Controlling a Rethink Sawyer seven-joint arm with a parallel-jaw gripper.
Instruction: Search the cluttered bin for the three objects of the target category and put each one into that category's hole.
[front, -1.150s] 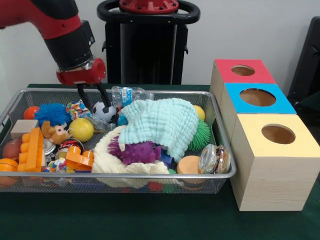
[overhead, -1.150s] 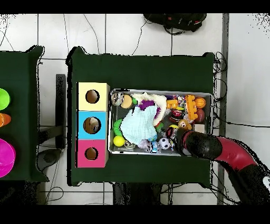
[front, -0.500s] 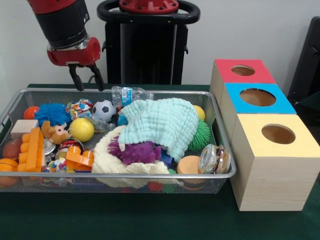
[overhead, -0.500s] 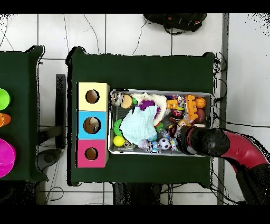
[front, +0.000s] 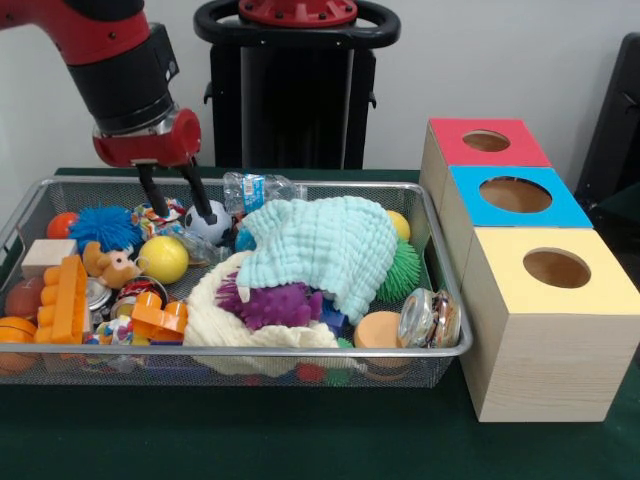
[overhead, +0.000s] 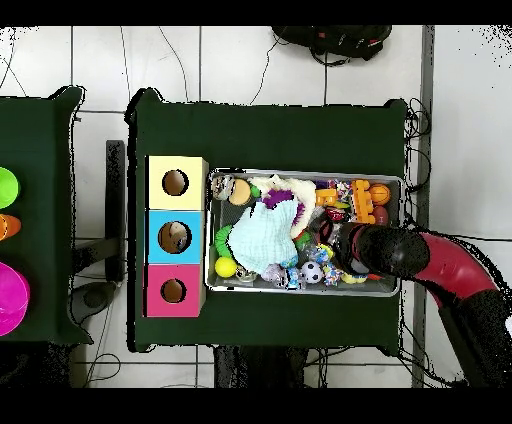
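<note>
Front view: even, diffuse indoor light, moderately bright. Shadows soft; faint shade under wire bin (front: 430, 225) front rim on green cloth (front: 300, 440). Small glare spots on glass jar (front: 428, 318) and yellow ball (front: 163, 258). Focus mildly soft throughout. Overhead view: bright on floor tiles (overhead: 250, 60), cloth dark, bin contents small, details hard to tell.

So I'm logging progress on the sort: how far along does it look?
Little looks done. In the overhead view something sits in the blue box hole; the red box and yellow box holes look empty. In hand: nothing; the gripper has open fingers above the toys. Left: nearly everything, since the bin is full, much of it under a cloth.
</note>
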